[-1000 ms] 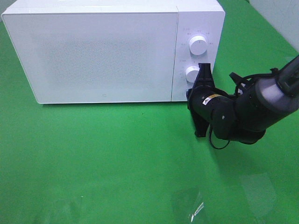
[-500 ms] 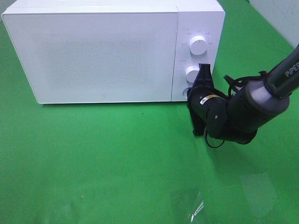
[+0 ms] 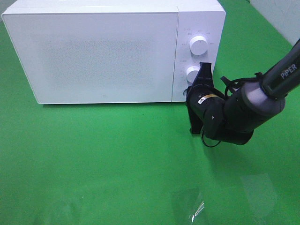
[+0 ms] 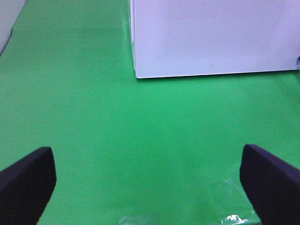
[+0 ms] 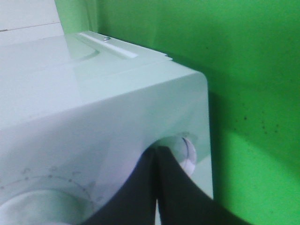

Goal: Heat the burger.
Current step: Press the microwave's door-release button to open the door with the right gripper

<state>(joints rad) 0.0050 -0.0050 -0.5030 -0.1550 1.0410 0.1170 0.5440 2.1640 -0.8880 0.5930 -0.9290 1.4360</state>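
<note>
- Surface [image 3: 93, 154]: a plain green sheet that fills the exterior view and carries the microwave.
- White microwave [image 3: 93, 56]: it stands at the far side of the surface with its door shut flush. The control panel is on its right end.
- Right arm [image 3: 253, 101]: black, it reaches in from the right of the exterior view towards the lower part of the control panel.
- Left end effector [image 4: 146, 159]: its two dark fingers [image 4: 28, 183] are spread wide and hold nothing. It hangs over bare green, with the microwave's front ahead of it.
- Right end effector [image 5: 157, 152]: its fingers are pressed together with only a thin seam between them, and they grip nothing. The joined tips lie against the round button.
- Upper knob [image 3: 199, 45] and lower knob [image 3: 192, 74]: white dials, one above the other on the panel. The right end effector sits just below the lower one.
- Round button [image 5: 186, 152]: it is near the panel's bottom corner, partly covered by the fingertips.
- Burger: no view shows it, so I cannot tell where it is.
</note>
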